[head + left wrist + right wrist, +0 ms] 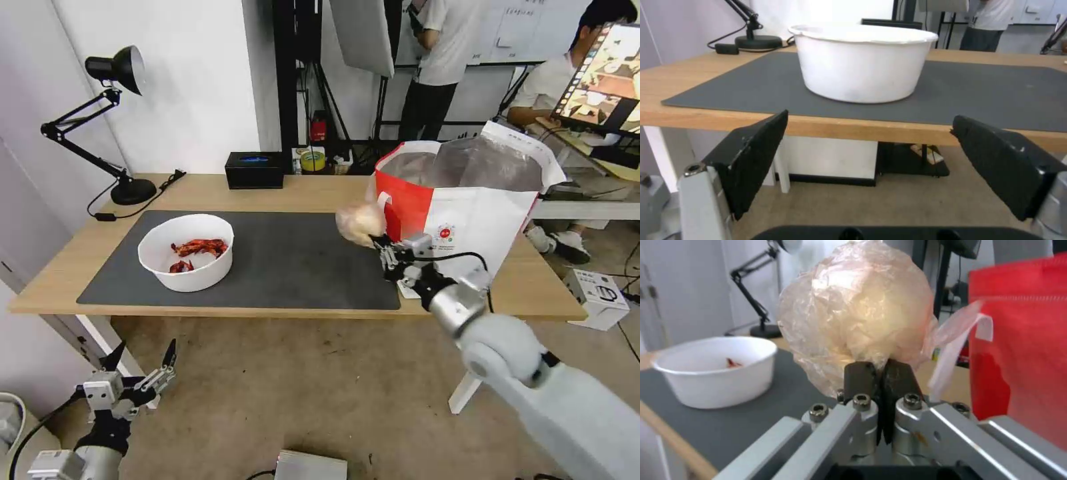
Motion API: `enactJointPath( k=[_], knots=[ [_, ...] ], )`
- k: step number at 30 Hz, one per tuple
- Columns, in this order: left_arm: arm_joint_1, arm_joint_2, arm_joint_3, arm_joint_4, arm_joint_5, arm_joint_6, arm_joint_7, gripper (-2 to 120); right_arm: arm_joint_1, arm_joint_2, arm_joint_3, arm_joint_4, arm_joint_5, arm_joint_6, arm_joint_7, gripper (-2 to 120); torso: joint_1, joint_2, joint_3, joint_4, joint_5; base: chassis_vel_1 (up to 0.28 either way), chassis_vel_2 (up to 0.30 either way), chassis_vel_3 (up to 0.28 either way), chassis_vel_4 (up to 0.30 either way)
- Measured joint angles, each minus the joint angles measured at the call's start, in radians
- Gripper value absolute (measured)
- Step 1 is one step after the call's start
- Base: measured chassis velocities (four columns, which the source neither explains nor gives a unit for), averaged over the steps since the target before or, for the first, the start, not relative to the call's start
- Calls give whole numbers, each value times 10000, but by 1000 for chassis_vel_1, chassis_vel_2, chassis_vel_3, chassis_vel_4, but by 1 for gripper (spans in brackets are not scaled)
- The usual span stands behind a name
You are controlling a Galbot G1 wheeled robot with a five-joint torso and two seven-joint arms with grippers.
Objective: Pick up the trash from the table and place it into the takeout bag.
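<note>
Clear bag with its pale lump hangs pinched in my right hand, beside the takeout bag's red panel; my left hand waits open below the bench.

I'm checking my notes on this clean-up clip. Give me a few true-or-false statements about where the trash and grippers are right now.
1. The right gripper is shut on the clear bag. True.
2. The clear bag already lies inside the takeout bag. False: it is held in the air beside the takeout bag's red side.
3. The bowl sits on the grey mat with red shells in it. True.
4. The left gripper holds the bowl. False: it hangs open below the table edge, holding nothing.
5. The takeout bag stands on the floor. False: it stands on the table.
</note>
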Motion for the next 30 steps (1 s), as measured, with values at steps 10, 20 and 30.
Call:
enactJointPath(
  k=[10, 20, 30],
  knots=[
    [12, 12, 87, -21, 27, -16, 7, 100, -2316, 536, 1437, 1075, -511, 774, -53, 0, 1, 0, 1, -1, -1, 0, 0, 0, 0],
    [54, 80, 371, 252, 229, -108, 44, 100, -4186, 1729, 4201, 1595, 49, 2336, -539, 0, 0, 0, 0, -1, -1, 0, 0, 0, 0],
    [16, 65, 674, 300, 424, -124, 46, 100, -3100, 1503, 5094, 1380, 1680, 2790, 406, 0, 1, 0, 2, 0, 0, 0, 0, 0, 0]
  ],
)
